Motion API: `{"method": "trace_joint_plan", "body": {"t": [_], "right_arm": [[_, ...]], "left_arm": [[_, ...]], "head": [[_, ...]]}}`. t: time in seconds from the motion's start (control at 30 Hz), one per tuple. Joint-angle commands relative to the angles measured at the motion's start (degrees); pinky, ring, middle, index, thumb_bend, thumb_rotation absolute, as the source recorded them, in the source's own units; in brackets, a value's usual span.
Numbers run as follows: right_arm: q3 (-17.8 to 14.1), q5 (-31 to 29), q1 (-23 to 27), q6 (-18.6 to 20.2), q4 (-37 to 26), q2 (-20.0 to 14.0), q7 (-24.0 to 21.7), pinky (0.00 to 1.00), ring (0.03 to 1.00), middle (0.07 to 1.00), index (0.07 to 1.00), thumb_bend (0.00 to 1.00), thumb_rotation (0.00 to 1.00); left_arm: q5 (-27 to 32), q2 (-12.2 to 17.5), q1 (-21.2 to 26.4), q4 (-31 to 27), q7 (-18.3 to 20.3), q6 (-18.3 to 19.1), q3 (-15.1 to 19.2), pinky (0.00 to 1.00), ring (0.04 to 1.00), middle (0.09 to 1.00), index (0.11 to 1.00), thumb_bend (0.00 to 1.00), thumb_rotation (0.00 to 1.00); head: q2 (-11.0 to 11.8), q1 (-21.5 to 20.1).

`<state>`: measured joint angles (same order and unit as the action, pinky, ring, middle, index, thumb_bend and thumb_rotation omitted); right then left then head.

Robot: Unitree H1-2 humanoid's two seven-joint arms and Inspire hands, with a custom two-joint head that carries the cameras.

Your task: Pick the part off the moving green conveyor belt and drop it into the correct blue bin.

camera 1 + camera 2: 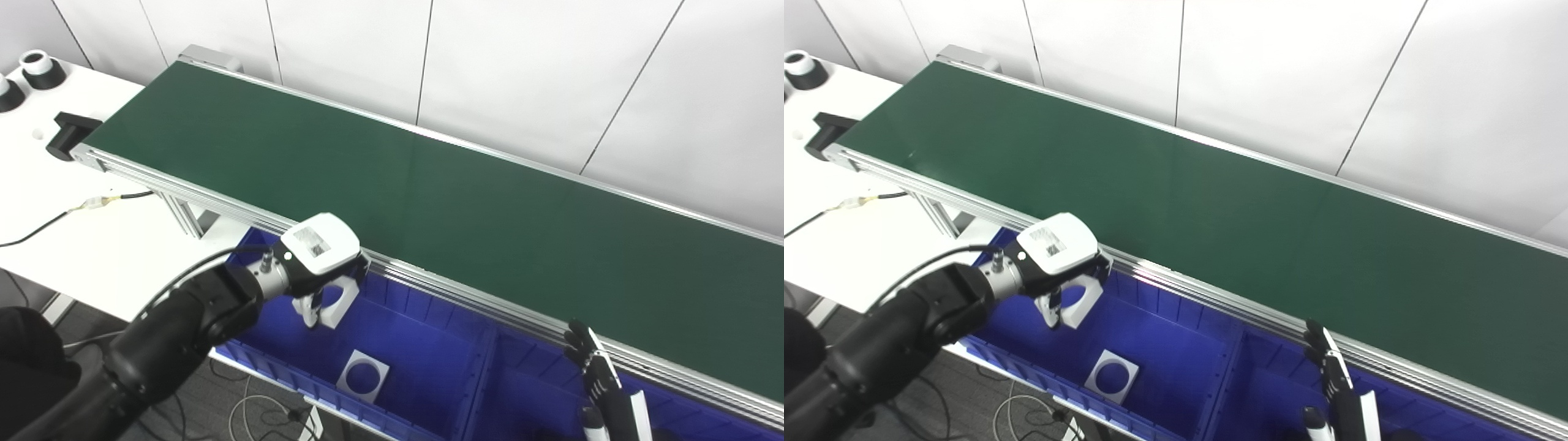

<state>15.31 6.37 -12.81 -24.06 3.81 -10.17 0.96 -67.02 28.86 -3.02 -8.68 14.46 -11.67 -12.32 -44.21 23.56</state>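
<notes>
The green conveyor belt (429,202) runs from the far left to the near right, with no part on it. My left hand (318,254) is shut on a white square part with a round hole (334,303) and holds it tilted above the left blue bin (404,343), just in front of the belt's rail. A second white square part with a round hole (363,375) lies flat on that bin's floor. My right hand (597,373) stands at the bottom right over the right blue bin (539,380), fingers straight, spread and empty.
A white table (92,245) sits at left with black-and-white cylinders (40,67), a black block (70,131) and a cable (73,211). The belt's aluminium rail (465,294) borders the bins. White wall panels stand behind the belt.
</notes>
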Motion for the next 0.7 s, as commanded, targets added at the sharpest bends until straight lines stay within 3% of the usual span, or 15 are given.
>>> {"method": "trace_joint_plan", "body": {"t": [0.0,0.23,0.43,0.57,0.63,0.67], "right_arm": [[-0.3,-0.5,0.5,-2.8,-1.2,0.3,-0.4,0.89,0.932,0.937,0.917,0.8,0.99],[-0.2,-0.3,0.7,-2.9,-1.2,0.6,-0.2,0.87,0.908,0.935,0.915,0.8,1.0],[-0.4,-0.2,0.6,-2.8,-1.2,1.0,-0.4,0.88,0.911,0.937,0.918,0.8,0.99],[-0.4,0.3,0.4,-2.8,-1.6,1.0,-0.2,0.88,0.911,0.934,0.92,0.8,1.0],[-0.5,0.3,0.3,-2.8,-1.6,1.2,-0.2,0.88,0.913,0.931,0.922,0.81,0.99],[-0.5,0.3,0.3,-2.8,-1.6,1.3,-0.2,0.88,0.915,0.93,0.923,0.81,0.99]], "left_arm": [[-1.4,0.7,1.3,0.2,-3.9,0.8,0.0,0.46,0.468,0.503,0.473,0.51,0.0],[0.0,1.4,1.6,5.9,-9.4,-0.2,-1.5,0.38,0.409,0.471,0.519,0.5,0.0],[-1.1,1.7,2.1,7.0,-11.1,0.7,-2.6,0.38,0.399,0.466,0.528,0.5,0.0],[-1.0,2.2,2.2,6.2,-9.3,1.5,-3.0,0.37,0.396,0.464,0.53,0.5,0.0],[-0.8,2.5,2.1,5.0,-6.3,2.5,-3.2,0.45,0.496,0.545,0.505,0.52,0.05],[-0.7,2.6,2.0,4.3,-4.4,3.0,-3.3,0.5,0.552,0.594,0.563,0.75,0.16]], "head": [[-0.1,-0.2],[0.2,-0.8],[0.6,-1.2],[0.4,-1.5],[0.3,-1.5],[0.4,-1.6]]}}
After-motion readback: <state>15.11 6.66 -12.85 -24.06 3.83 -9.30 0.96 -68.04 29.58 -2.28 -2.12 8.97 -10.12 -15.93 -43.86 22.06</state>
